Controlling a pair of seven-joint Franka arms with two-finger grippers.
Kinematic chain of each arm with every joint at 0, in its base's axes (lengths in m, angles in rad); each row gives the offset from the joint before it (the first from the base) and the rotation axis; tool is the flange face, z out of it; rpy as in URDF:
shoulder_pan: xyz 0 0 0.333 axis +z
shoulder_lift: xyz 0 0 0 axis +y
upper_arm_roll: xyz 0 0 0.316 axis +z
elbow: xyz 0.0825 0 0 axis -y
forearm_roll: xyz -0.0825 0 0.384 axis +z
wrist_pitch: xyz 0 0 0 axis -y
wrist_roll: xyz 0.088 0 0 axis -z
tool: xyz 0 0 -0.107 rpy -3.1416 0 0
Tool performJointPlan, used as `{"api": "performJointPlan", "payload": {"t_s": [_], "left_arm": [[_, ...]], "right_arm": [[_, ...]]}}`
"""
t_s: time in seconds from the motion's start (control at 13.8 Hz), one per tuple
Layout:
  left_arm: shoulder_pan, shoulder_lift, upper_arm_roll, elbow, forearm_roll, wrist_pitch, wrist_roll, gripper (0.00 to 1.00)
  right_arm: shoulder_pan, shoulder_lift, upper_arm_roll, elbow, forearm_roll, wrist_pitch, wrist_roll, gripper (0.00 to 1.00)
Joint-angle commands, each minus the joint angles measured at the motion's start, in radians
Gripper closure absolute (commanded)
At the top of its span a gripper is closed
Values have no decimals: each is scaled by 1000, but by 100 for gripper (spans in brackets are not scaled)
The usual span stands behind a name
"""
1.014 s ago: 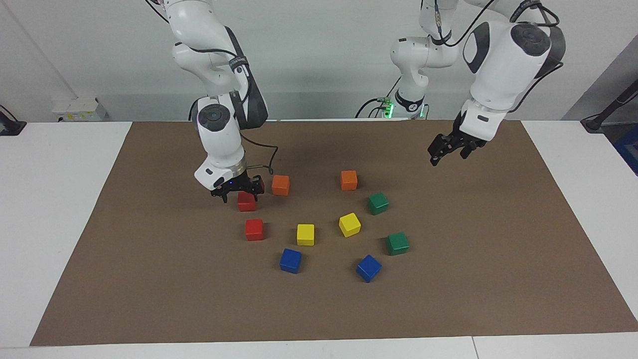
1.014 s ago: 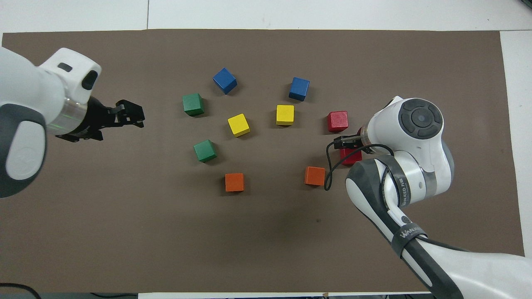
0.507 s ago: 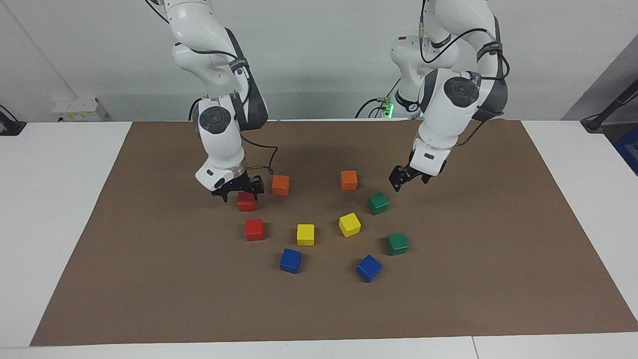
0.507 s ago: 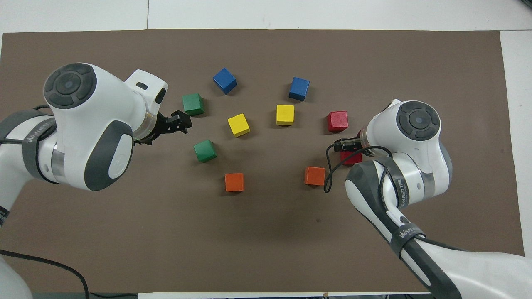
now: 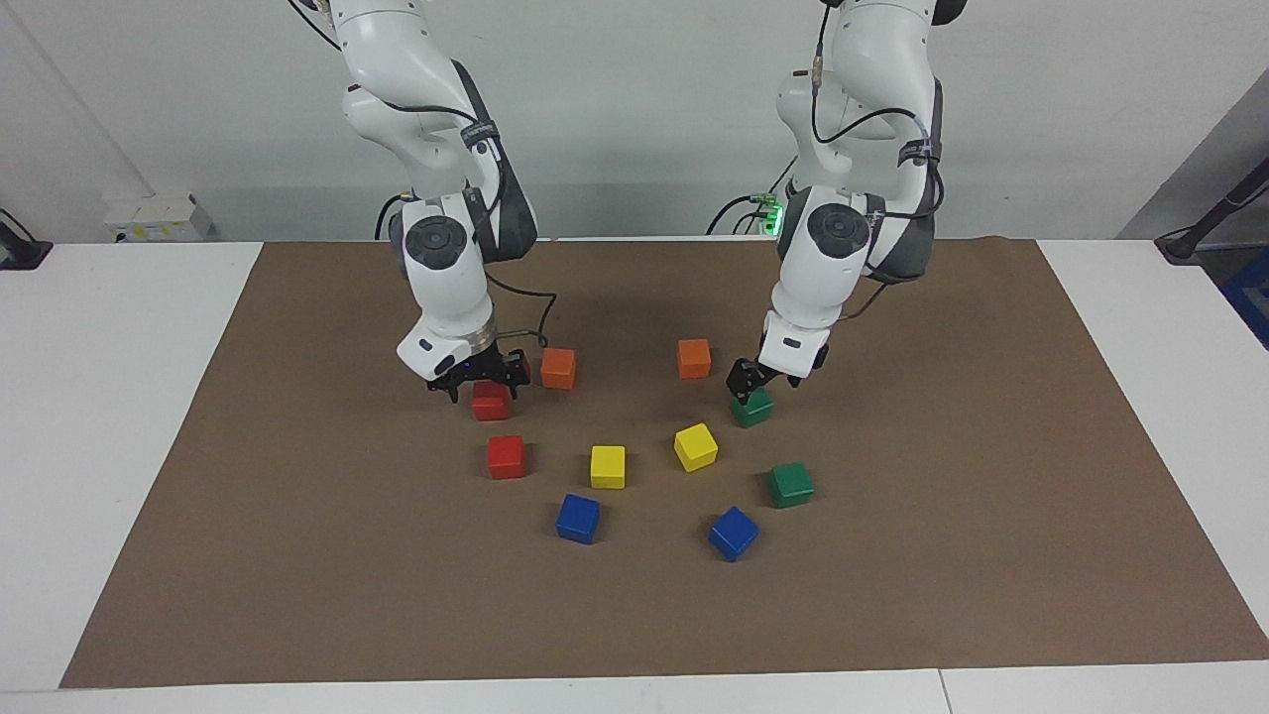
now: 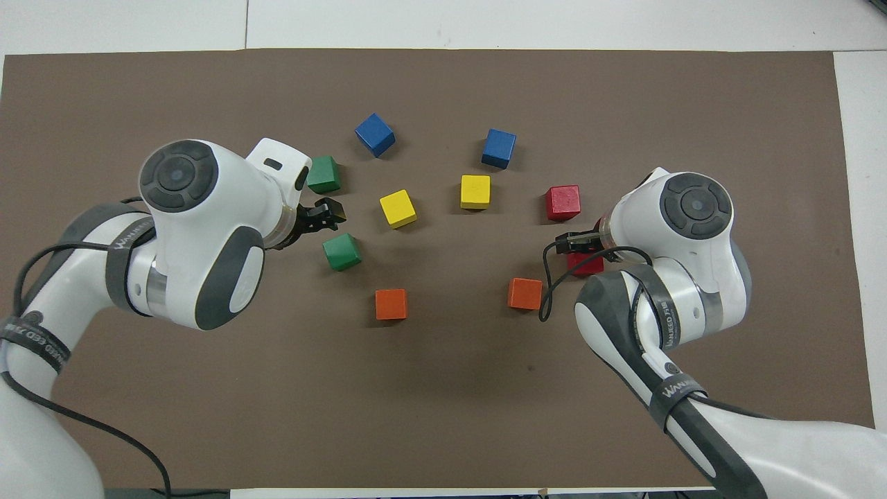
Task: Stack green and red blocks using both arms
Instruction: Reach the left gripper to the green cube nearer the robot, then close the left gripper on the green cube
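Note:
Two red blocks and two green blocks lie on the brown mat. My right gripper is low over the red block nearer the robots, fingers open and straddling its top; the arm partly hides this block in the overhead view. The other red block lies free, a little farther out. My left gripper is open just above the green block nearer the robots. The second green block lies farther out.
Two orange cubes sit beside the grippers, nearer the robots. Two yellow cubes lie between the red and green pairs. Two blue cubes lie farthest out.
My left arm has swung in from its end of the table and come down toward the nearer green block. My right gripper has stayed over the red block. No block has moved.

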Motion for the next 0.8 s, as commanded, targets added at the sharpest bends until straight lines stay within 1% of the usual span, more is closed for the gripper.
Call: {"api": "performJointPlan", "payload": {"t_s": [0.0, 0.14, 0.36, 0.72], "left_arm": [[-34, 39, 16, -2, 39, 39, -87, 0], [-35, 41, 16, -2, 45, 41, -126, 0], [-35, 42, 16, -10, 45, 52, -129, 0], [-34, 56, 16, -38, 45, 90, -132, 0]], "right_arm": [[4, -3, 0, -25, 5, 33, 9, 0], [4, -3, 0, -26, 5, 36, 9, 0], [4, -3, 0, -55, 5, 92, 4, 0], [4, 1, 0, -65, 5, 103, 1, 0]]}}
